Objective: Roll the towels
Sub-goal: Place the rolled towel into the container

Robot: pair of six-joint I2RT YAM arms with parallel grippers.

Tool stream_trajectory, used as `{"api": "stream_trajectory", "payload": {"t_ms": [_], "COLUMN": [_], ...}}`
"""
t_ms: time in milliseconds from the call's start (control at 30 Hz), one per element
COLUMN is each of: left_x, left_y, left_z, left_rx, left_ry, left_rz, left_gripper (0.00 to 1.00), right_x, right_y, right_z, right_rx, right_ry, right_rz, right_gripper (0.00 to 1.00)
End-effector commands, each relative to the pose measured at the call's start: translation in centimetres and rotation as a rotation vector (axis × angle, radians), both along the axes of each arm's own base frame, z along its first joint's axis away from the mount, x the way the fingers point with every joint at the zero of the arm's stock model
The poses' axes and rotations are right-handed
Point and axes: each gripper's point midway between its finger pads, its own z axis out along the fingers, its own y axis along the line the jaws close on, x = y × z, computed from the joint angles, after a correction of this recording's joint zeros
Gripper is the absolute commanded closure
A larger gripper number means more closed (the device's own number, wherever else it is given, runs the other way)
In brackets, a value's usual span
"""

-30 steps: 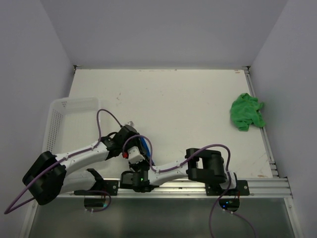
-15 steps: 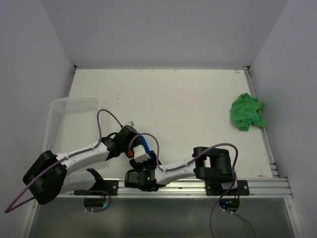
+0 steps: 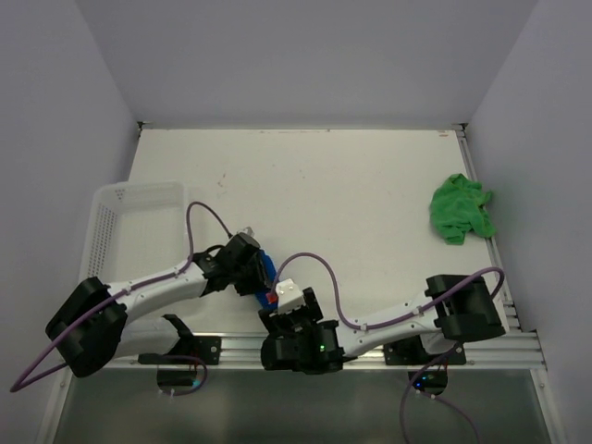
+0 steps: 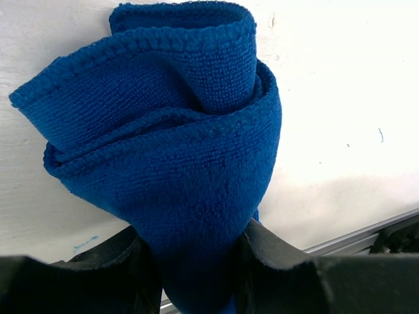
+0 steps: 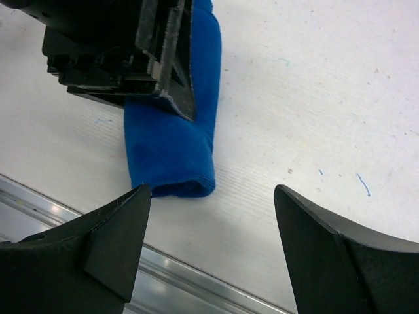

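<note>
We find the right fingers now open and backed off the rolled blue towel, still gripped by the left fingers; the green towel, far right, awaits rolling.

Two towels are in view: one blue towel and one green towel. There is one white mesh basket and one table. Two robot arms show, the left arm and the right arm, each with one gripper, the left gripper and the right gripper, two in all.
</note>
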Motion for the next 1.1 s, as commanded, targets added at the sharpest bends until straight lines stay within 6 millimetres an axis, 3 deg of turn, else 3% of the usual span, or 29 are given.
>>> {"api": "stream_trajectory", "payload": {"t_ms": [0, 333, 633, 767, 933, 1067], "left_x": [-1.3, 1.3, 6.1, 8.7, 12.0, 14.2], "left_y": [3.8, 2.6, 2.6, 4.2, 5.5, 8.4], "left_z": [-2.0, 0.4, 4.3, 6.1, 10.3, 13.8], "left_rx": [0.202, 0.212, 0.249, 0.272, 0.271, 0.282], "left_ry": [0.048, -0.024, -0.114, -0.142, -0.225, -0.279], "left_rz": [-0.009, -0.029, -0.025, 0.005, 0.051, 0.12], "left_gripper": [0.79, 0.8, 0.8, 0.83, 0.83, 0.82], "right_x": [0.4, 0.7, 1.2, 1.3, 1.7, 1.9], "right_y": [-2.0, -7.3, -9.1, -9.7, -10.3, -10.5], "right_z": [2.3, 2.7, 2.7, 3.0, 3.3, 3.5], "right_rx": [0.103, 0.161, 0.186, 0.186, 0.184, 0.192], "right_ry": [-0.036, -0.014, -0.017, -0.025, -0.034, -0.036], "right_rz": [-0.061, -0.1, -0.13, -0.136, -0.146, -0.149], "right_gripper": [0.2, 0.2, 0.2, 0.19, 0.19, 0.19]}}
